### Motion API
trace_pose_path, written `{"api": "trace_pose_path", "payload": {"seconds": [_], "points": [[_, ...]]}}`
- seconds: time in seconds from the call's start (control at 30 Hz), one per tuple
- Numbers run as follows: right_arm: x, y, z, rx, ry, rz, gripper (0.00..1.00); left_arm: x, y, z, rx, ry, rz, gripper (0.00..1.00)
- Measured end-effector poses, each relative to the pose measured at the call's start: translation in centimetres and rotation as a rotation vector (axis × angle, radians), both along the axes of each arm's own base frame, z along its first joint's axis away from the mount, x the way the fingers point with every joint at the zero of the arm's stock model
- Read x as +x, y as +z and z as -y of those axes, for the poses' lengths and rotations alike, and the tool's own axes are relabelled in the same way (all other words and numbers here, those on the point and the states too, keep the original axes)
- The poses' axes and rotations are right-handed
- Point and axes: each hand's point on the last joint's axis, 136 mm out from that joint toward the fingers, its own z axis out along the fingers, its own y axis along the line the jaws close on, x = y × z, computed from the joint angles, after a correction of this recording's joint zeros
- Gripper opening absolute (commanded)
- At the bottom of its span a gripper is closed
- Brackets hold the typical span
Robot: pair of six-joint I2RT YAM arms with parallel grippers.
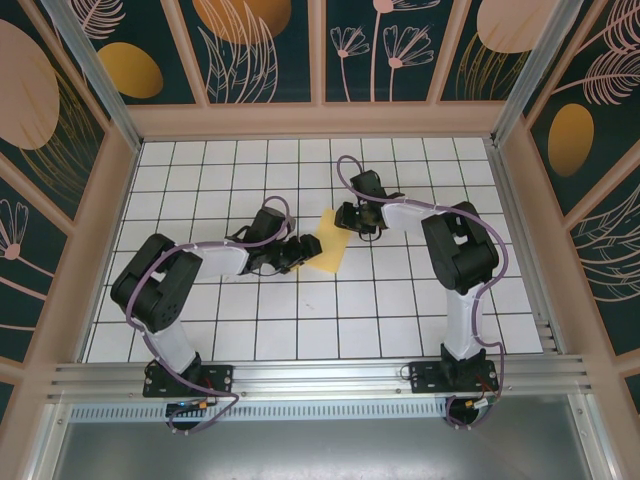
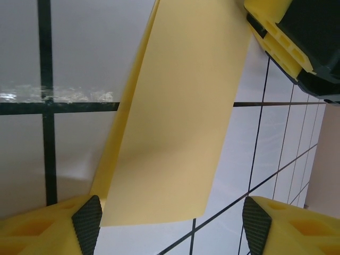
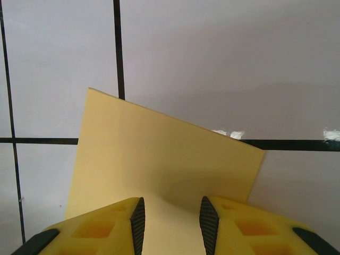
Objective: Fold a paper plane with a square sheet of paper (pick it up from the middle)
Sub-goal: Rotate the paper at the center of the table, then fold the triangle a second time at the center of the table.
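Left end effector [image 2: 171, 226]: jaws wide, gripping nothing. Its black pads [image 2: 87, 223] flank the near end of the paper [image 2: 180, 122]. One pad sits right at the paper's corner, and I can't tell if it touches. The other is well clear, over bare tile. In this wrist view the paper is a long yellow folded strip, with a second layer showing along one long edge. The other arm's yellow-and-black tip is at the strip's far end.

Right end effector [image 3: 173, 223]: jaws narrow, with a slim gap between the pads [image 3: 138, 223]. Yellow paper shows through the gap and lies flat below the tips, not pinched. Past the tips the paper spreads out, and its slanted far edge crosses a black grid line [image 3: 118, 48].

Top view: the paper lies tilted near the middle of the bench [image 1: 200, 190], between the two end effectors. The left one is at its lower-left end and the right one at its upper-right edge. The bench is white tile with a black grid. The arms are black with pale links and purple cables [image 1: 345, 170], and their bases sit on an aluminium rail [image 1: 320, 372] at the near edge. The walls [image 1: 250, 50] are dark teal with peach and orange leaf and flower prints.
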Motion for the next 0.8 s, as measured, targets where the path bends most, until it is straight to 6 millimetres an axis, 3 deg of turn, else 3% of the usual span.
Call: {"api": "trace_pose_path", "payload": {"seconds": [0.33, 0.8], "points": [[0.0, 0.0, 0.0, 0.000, -0.001, 0.000, 0.35, 0.6, 1.3, 1.0, -0.055, -0.019, 0.050, 0.56], [0.0, 0.0, 0.0, 0.004, -0.002, -0.002, 0.34, 1.0, 4.4, 3.2, -0.179, -0.077, 0.138, 0.59]]}}
